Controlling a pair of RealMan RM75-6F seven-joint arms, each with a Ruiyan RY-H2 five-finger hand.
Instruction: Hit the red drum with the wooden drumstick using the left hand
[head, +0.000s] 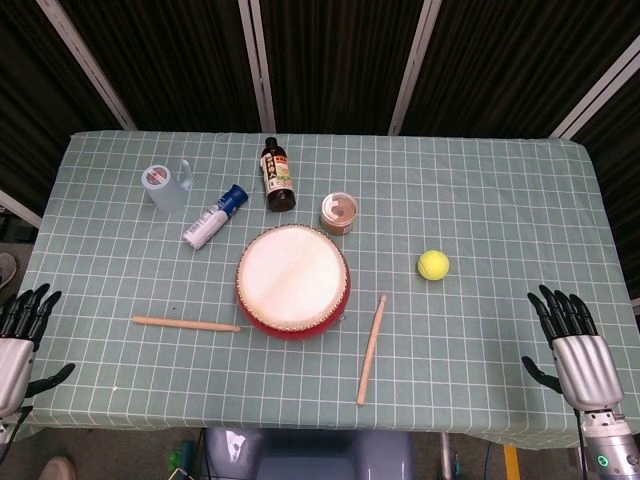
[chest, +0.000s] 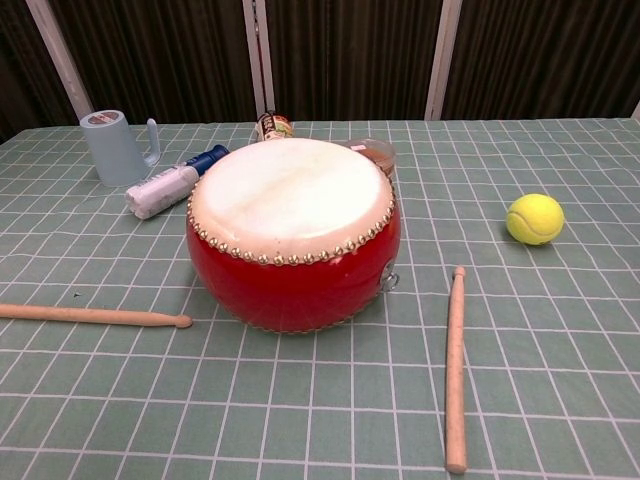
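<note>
The red drum (head: 293, 281) (chest: 293, 236) with a pale skin stands mid-table. One wooden drumstick (head: 186, 324) (chest: 92, 316) lies flat to the drum's left, its tip close to the drum. A second drumstick (head: 372, 349) (chest: 456, 367) lies to the drum's right. My left hand (head: 18, 345) hovers at the table's front left edge, fingers spread, holding nothing, well left of the nearer stick. At the front right edge my right hand (head: 575, 349) is also spread and empty. Neither hand shows in the chest view.
Behind the drum are a dark sauce bottle (head: 278, 177), a small round jar (head: 340, 213) and a pale blue cup (head: 165, 187) (chest: 114, 147). A white and blue tube (head: 214, 217) (chest: 173, 183) lies beside the cup. A tennis ball (head: 433, 264) (chest: 535, 218) rests right of the drum.
</note>
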